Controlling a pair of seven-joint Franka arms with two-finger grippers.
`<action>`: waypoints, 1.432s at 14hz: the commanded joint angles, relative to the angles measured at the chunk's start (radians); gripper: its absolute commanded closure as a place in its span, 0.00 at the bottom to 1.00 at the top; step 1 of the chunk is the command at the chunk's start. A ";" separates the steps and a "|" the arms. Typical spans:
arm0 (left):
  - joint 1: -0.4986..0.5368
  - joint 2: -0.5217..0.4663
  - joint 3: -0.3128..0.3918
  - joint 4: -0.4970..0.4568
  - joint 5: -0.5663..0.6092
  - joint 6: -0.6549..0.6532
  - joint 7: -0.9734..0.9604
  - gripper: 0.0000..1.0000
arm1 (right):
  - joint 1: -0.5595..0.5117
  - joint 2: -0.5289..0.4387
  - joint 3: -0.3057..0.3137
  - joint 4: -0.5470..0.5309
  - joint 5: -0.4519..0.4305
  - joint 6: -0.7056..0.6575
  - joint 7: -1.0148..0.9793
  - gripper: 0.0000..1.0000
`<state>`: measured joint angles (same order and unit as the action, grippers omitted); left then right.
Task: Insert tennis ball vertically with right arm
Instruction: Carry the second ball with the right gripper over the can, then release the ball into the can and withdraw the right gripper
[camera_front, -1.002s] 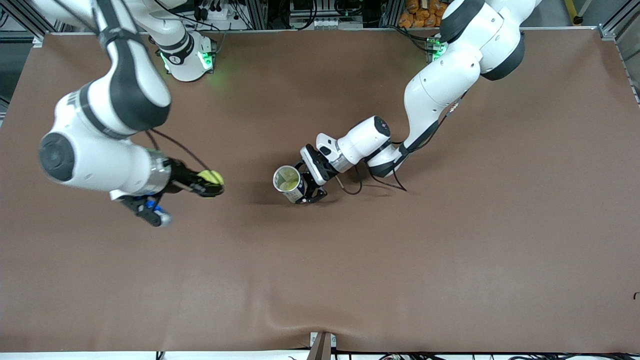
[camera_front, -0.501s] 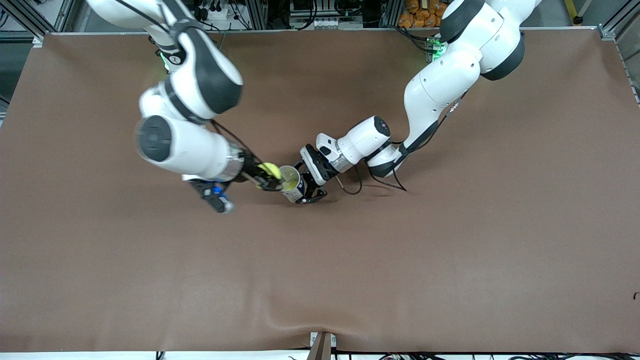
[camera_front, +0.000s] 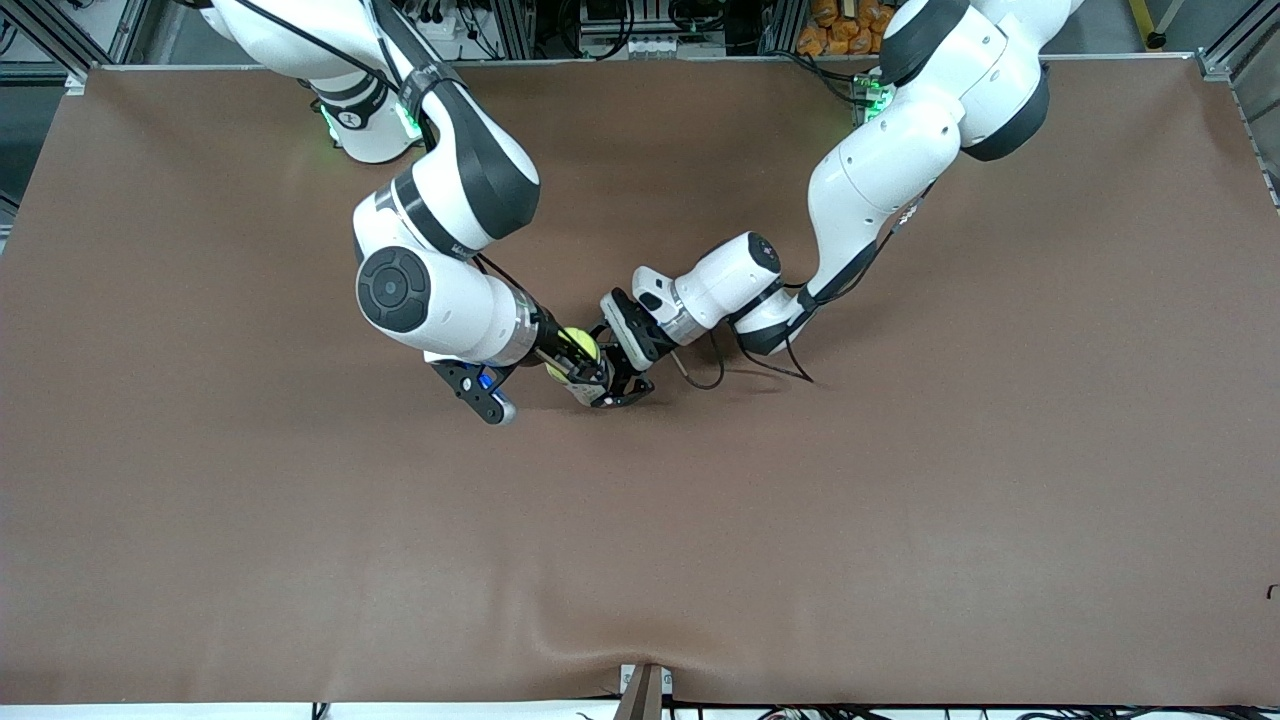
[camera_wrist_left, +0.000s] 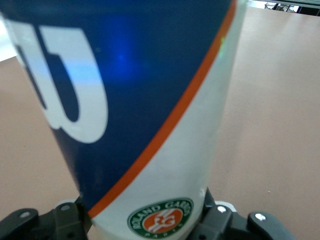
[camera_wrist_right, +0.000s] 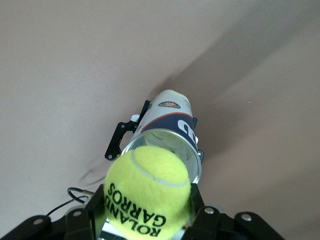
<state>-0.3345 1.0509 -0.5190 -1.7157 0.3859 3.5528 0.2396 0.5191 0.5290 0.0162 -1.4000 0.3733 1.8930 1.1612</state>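
My right gripper (camera_front: 570, 355) is shut on a yellow tennis ball (camera_front: 577, 347) and holds it right over the open mouth of the ball can. In the right wrist view the ball (camera_wrist_right: 147, 192), printed ROLAND GARROS, sits between the fingers (camera_wrist_right: 197, 202) just above the can's silver rim (camera_wrist_right: 192, 150). My left gripper (camera_front: 612, 388) is shut on the white and blue can (camera_wrist_left: 145, 115) and holds it upright on the table. In the front view the can (camera_front: 590, 382) is mostly hidden under the ball and the right gripper.
The brown table mat (camera_front: 800, 520) spreads wide around the can. A loose black cable (camera_front: 700, 378) lies on the mat beside the left wrist. Both arms meet near the table's middle.
My right arm has swung from its own end of the table toward the middle, carrying the ball to above the can's mouth. The left arm and the can have not moved.
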 joint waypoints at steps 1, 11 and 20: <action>-0.005 0.024 0.002 0.018 -0.007 0.003 0.003 0.20 | 0.012 0.026 -0.013 0.024 -0.001 0.000 0.021 0.43; -0.001 0.023 0.002 0.018 -0.007 0.003 0.003 0.20 | -0.030 0.005 -0.021 0.033 -0.017 -0.067 0.005 0.00; 0.002 0.021 0.002 0.011 -0.005 0.003 0.003 0.03 | -0.275 -0.041 -0.019 0.119 -0.169 -0.173 -0.433 0.00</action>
<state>-0.3344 1.0523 -0.5176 -1.7167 0.3859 3.5513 0.2397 0.3215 0.5166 -0.0207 -1.2832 0.2156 1.7540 0.8570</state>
